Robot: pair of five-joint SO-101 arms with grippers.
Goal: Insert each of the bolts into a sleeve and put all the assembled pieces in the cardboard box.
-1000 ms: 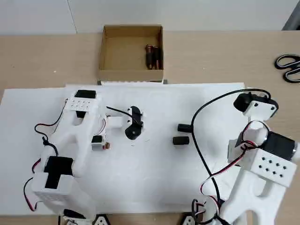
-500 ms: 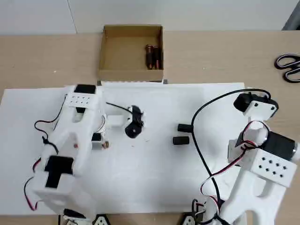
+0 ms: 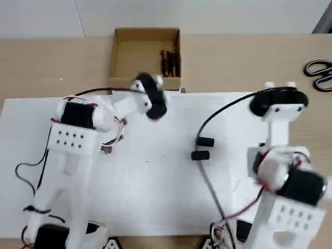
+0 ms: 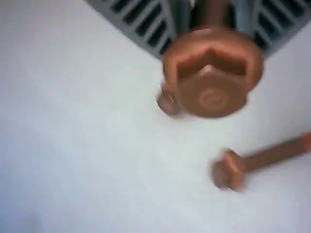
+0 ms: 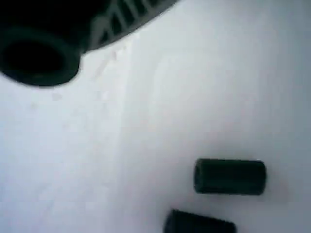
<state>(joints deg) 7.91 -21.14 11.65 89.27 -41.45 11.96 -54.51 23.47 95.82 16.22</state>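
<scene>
Left claw, clamped on a copper hex-head bolt, has swung up off the white paper sheet toward the brown cardboard box; right claw pinches a black cylindrical sleeve. Guessing they mate next.

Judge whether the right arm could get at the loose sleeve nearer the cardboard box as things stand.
Probably not yet: that loose sleeve lies uncovered, but the right gripper seems to be holding another sleeve, so it would need emptying first.

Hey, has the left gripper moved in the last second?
Yes. In the high view the left gripper has swung toward the cardboard box, still short of its front wall.
</scene>
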